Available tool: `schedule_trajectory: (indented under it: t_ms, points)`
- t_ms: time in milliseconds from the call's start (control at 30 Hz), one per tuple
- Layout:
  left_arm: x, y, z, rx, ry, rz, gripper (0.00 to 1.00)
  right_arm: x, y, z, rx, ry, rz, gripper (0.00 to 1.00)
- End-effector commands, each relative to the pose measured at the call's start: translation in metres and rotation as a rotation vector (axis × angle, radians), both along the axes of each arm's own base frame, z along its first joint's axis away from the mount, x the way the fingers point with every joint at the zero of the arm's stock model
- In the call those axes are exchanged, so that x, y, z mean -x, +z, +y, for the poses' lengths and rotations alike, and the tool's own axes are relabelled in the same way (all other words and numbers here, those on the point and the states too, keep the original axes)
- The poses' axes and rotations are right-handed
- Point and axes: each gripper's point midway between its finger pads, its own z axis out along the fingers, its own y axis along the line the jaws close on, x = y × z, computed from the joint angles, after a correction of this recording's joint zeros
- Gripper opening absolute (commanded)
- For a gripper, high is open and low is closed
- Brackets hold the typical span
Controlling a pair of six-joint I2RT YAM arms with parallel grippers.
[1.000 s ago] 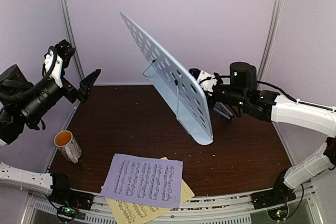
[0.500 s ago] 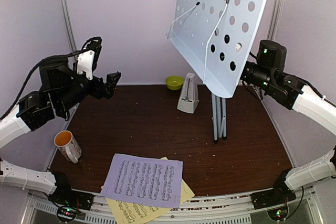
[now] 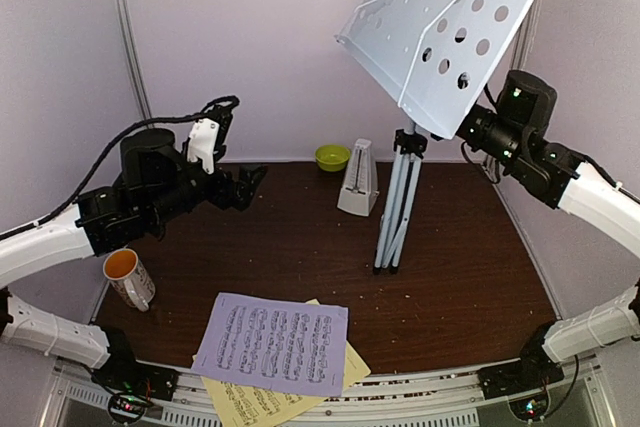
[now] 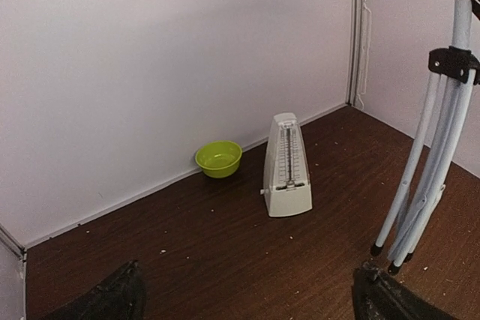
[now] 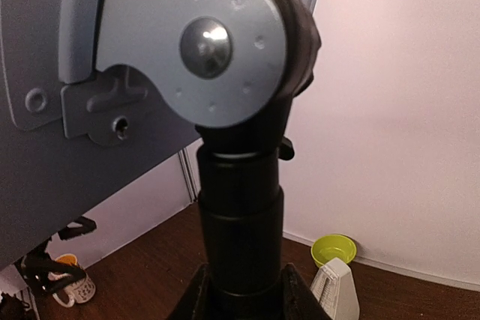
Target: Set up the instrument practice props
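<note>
**Though the stand is on its feet, plenty is left to be done**

Roughly the first third can be called done, judging by what's shown. The music stand [image 3: 440, 37] is seen standing toward the far right of the table [image 3: 470, 287], leaning a bit. It's clamped by the right gripper [image 5: 240, 301] on the black post just under the tilt head. Its tripod legs [image 3: 392, 212] are bunched almost together, so it probably couldn't be left standing on its own; they'd need to be spread first.

The metronome [image 3: 359, 179] is parked near the far edge, just left of the legs, with the green bowl [image 3: 332, 157] beside it. Whether its cover is on can't be told.

Nothing has been put on the stand's desk. The lavender page [image 3: 272, 344] is laid flat over the yellow page [image 3: 240, 405] at the near edge. The left gripper [image 3: 250, 182] is spread wide with nothing in it, hung over the left half of the table and aimed toward the metronome.
</note>
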Motion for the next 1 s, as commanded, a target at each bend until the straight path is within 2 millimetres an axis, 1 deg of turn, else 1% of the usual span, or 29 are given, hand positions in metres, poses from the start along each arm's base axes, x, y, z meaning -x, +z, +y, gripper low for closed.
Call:
schedule_trajectory:
  t_ms: [0,133,233,300,400,467,567,667,767,833,967]
  points:
    - [0.0,0.006,-0.037,0.099,-0.139,-0.022,0.98,0.071,0.166,-0.055,-0.438,0.047,-0.401,0.0]
    - [0.01,-0.006,-0.075,0.1,-0.326,-0.034,0.98,0.091,0.168,-0.036,-0.408,0.209,-0.432,0.0]
    - [0.014,-0.013,-0.092,0.102,-0.405,-0.045,0.97,0.105,0.168,-0.025,-0.393,0.316,-0.445,0.0]
    - [0.021,-0.014,-0.103,0.105,-0.472,-0.063,0.94,0.114,0.168,-0.021,-0.392,0.376,-0.457,0.0]
    - [0.031,-0.018,-0.12,0.099,-0.572,-0.103,0.88,0.132,0.169,-0.016,-0.401,0.48,-0.501,0.0]
    - [0.037,-0.018,-0.129,0.098,-0.632,-0.126,0.82,0.142,0.169,-0.01,-0.401,0.561,-0.518,0.0]
    - [0.04,-0.022,-0.138,0.101,-0.677,-0.128,0.71,0.157,0.167,-0.006,-0.402,0.665,-0.535,0.0]
    - [0.043,-0.025,-0.146,0.094,-0.71,-0.126,0.64,0.161,0.168,-0.005,-0.409,0.692,-0.539,0.0]
    - [0.048,-0.025,-0.152,0.082,-0.722,-0.14,0.61,0.158,0.167,-0.006,-0.412,0.672,-0.539,0.0]
    - [0.042,-0.026,-0.154,0.066,-0.68,-0.135,0.59,0.155,0.167,-0.005,-0.408,0.663,-0.53,0.0]
    - [0.022,-0.022,-0.152,0.048,-0.568,-0.121,0.55,0.152,0.165,-0.001,-0.405,0.659,-0.51,0.0]
